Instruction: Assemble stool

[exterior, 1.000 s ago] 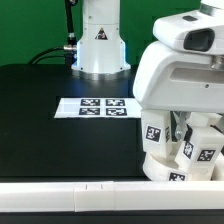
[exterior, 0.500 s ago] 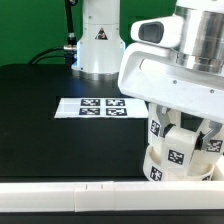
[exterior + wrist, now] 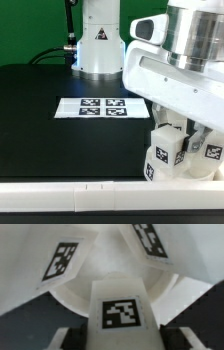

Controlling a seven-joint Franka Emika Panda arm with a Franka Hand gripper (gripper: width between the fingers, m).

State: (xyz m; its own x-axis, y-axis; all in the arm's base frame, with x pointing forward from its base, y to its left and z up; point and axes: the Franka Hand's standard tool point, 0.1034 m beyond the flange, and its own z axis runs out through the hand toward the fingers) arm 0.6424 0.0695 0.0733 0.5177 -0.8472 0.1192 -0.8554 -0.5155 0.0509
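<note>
Step in hand: the arm is working at the white plastic stool [image 3: 178, 152], seemingly fitting a stubby blocky white leg [image 3: 125, 308] onto the round flat white seat disc [image 3: 70, 297]; this is a judgement from how the parts are standing.
Claw: the two-finger gripper [image 3: 124, 336] is clamping the tagged leg between its fingers [image 3: 62, 338], one on each side, in the wrist view; in the exterior view a metal finger is showing beside the leg, below the arm's body.
Where the stool is: it is sitting on the black table [image 3: 60, 130] at the exterior view's right, just behind the long white rail [image 3: 70, 196] and well apart from the marker board [image 3: 100, 106].
Other legs: two more tagged legs are showing in the wrist view, standing up from the disc; whether they are fully seated cannot be told.
Next move: it is calling for keeping the held leg square to the disc, probably turning it home in its socket, while avoiding the neighbouring legs.
Risk: a tilted leg is likely to jam or shift the seat.
</note>
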